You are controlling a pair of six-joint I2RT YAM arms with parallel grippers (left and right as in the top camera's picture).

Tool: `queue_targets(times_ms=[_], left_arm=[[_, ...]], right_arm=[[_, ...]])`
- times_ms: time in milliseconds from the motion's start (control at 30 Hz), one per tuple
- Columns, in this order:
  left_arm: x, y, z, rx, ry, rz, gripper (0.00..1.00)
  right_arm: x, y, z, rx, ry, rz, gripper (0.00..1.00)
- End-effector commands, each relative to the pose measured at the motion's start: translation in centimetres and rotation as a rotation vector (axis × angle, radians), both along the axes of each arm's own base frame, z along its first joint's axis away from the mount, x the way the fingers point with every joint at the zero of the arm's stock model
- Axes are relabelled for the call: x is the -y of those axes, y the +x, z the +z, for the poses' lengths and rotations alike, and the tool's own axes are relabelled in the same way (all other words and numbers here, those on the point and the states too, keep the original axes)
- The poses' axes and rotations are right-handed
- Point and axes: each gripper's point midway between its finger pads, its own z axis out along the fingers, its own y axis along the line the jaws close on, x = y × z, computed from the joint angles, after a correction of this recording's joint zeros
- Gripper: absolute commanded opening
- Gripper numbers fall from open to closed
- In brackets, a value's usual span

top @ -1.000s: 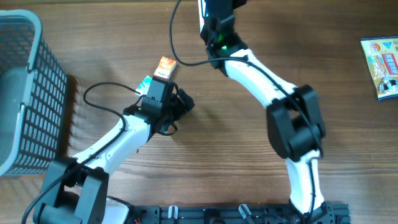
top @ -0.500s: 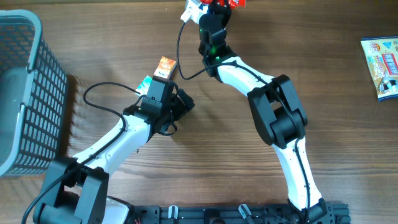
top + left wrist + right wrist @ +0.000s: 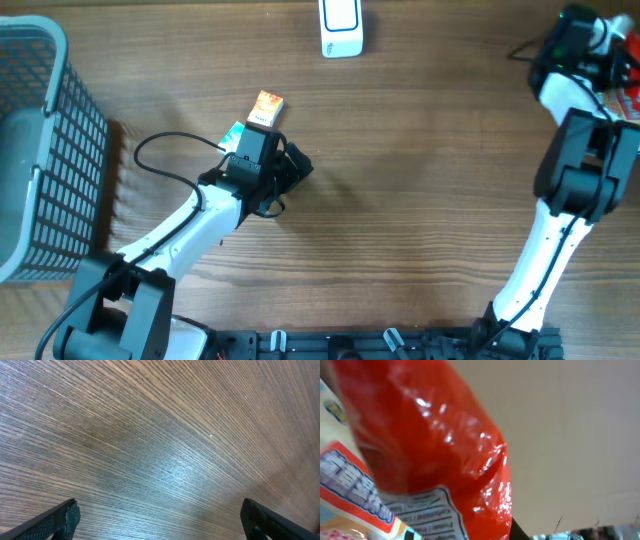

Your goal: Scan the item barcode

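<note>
Right claw (image 3: 612, 68) pinches a glossy, crinkled red packet (image 3: 430, 435), white printed label at lower left of the frame; left claw (image 3: 159, 512) hangs spread above the wooden desk (image 3: 165, 435).

Both arms, left arm (image 3: 200, 225) and right arm (image 3: 545, 235), are showing white shells and black joint blocks; a thin black cable (image 3: 160, 136) is trailing off the left one, whose left gripper (image 3: 160, 517) is showing black fingers (image 3: 62, 520)

Wooden table (image 3: 400, 230) — fine grain, pale glare

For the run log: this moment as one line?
left end effector: open, empty; right end effector: shut on red packet; scanner: top centre
</note>
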Motion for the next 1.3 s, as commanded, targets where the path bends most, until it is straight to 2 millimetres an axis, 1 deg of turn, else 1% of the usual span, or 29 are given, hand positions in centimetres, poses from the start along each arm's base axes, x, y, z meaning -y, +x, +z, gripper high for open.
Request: queue_targets(times_ms=[0,33,67,100,200,267,300,367,400,433,500,567,600,667,700,733,767,833,867,900,967,1000,1067,1100,1133,1167,1200,1233,1267], left_arm=[[-0.4,0.3,0.3,0.019,0.012,0.005,1.0],[-0.4,0.3,0.3,0.019,0.012,0.005,1.0],[-0.4,0.3,0.3,0.019,0.013,0.006,1.0],[-0.4,0.3,0.3,0.019,0.013,0.006,1.0],[-0.4,0.3,0.3,0.019,0.012,0.005,1.0],[-0.4,0.3,0.3,0.019,0.013,0.006,1.0],[-0.4,0.3,0.3,0.019,0.012,0.006,1.0],[-0.4,0.3,0.3,0.019,0.012,0.006,1.0],[-0.4,0.3,0.3,0.019,0.012,0.006,1.0],[-0.4,0.3,0.3,0.019,0.012,0.006,1.0],[-0.4,0.3,0.3,0.019,0.013,0.006,1.0],[-0.4,0.3,0.3,0.019,0.012,0.006,1.0],[-0.4,0.3,0.3,0.019,0.012,0.005,1.0],[-0.4,0.3,0.3,0.019,0.012,0.005,1.0],[-0.4,0.3,0.3,0.019,0.012,0.006,1.0],[-0.4,0.3,0.3,0.019,0.013,0.006,1.0],[-0.4,0.3,0.3,0.019,0.012,0.006,1.0],[-0.4,0.3,0.3,0.019,0.012,0.005,1.0],[-0.4,0.3,0.3,0.019,0.013,0.006,1.0],[-0.4,0.3,0.3,0.019,0.012,0.006,1.0],[-0.3,0.4,0.4,0.022,0.006,0.011,1.0],[-0.1,0.7,0.6,0.036,-0.001,0.01,1.0],[0.3,-0.1,0.4,0.003,-0.021,-0.025,1.0],[1.4,-0.9,0.7,-0.003,-0.066,-0.125,1.0],[2.0,-1.2,1.1,0.015,-0.084,-0.209,1.0],[1.6,-1.4,1.6,0.021,-0.058,-0.232,1.0],[0.3,-1.4,2.1,0.014,0.003,-0.209,1.0],[-1.2,-1.0,3.2,0.019,0.088,-0.174,1.0],[-2.9,-0.3,5.2,0.043,0.191,-0.141,1.0]], right_arm=[[-0.6,0.1,-2.1,0.128,0.019,0.016,0.12],[-0.7,0.1,-3.1,0.151,0.051,0.032,0.43],[-0.9,0.5,-4.5,0.123,0.121,0.075,0.68],[-1.6,0.9,-7.0,0.071,0.248,0.141,1.0],[-3.1,1.1,-10.5,0.094,0.431,0.19,1.0],[-3.6,0.7,-10.8,0.158,0.474,0.165,1.0],[-4.2,0.8,-10.8,0.204,0.521,0.171,1.0],[-6.2,2.3,-10.3,0.308,0.711,0.232,1.0],[-6.6,2.9,-8.9,0.377,0.787,0.253,1.0],[-6.2,3.1,-6.8,0.442,0.809,0.262,1.0],[-5.7,2.9,-3.7,0.526,0.841,0.282,1.0],[-7.1,3.7,-1.5,0.645,0.965,0.339,1.0],[-8.5,4.5,-0.2,0.696,1.048,0.397,1.0],[-13.8,6.1,5.8,0.834,1.279,0.607,1.0],[-16.0,6.3,7.9,0.885,1.375,0.664,1.0],[-18.3,6.1,9.7,0.92,1.486,0.706,1.0],[-21.9,5.1,12.1,0.96,1.687,0.741,1.0],[-26.9,3.0,14.2,0.943,1.995,0.733,1.0],[-30.3,1.2,14.5,0.867,2.186,0.701,1.0],[-32.2,0.2,13.5,0.809,2.247,0.632,1.0],[-35.0,-0.8,11.4,0.683,2.245,0.623,1.0],[-36.2,-1.1,9.8,0.623,2.2,0.595,1.0],[-37.7,-1.3,8.3,0.555,2.128,0.584,1.0],[-38.6,-1.4,7.8,0.525,2.092,0.592,1.0],[-39.1,-1.4,7.6,0.507,2.076,0.599,1.0],[-39.6,-1.4,7.3,0.488,2.052,0.605,1.0],[-39.8,-1.4,7.1,0.477,2.029,0.608,1.0],[-39.9,-1.4,6.8,0.47,2.003,0.609,1.0],[-39.6,-1.3,6.6,0.471,1.972,0.607,1.0]])
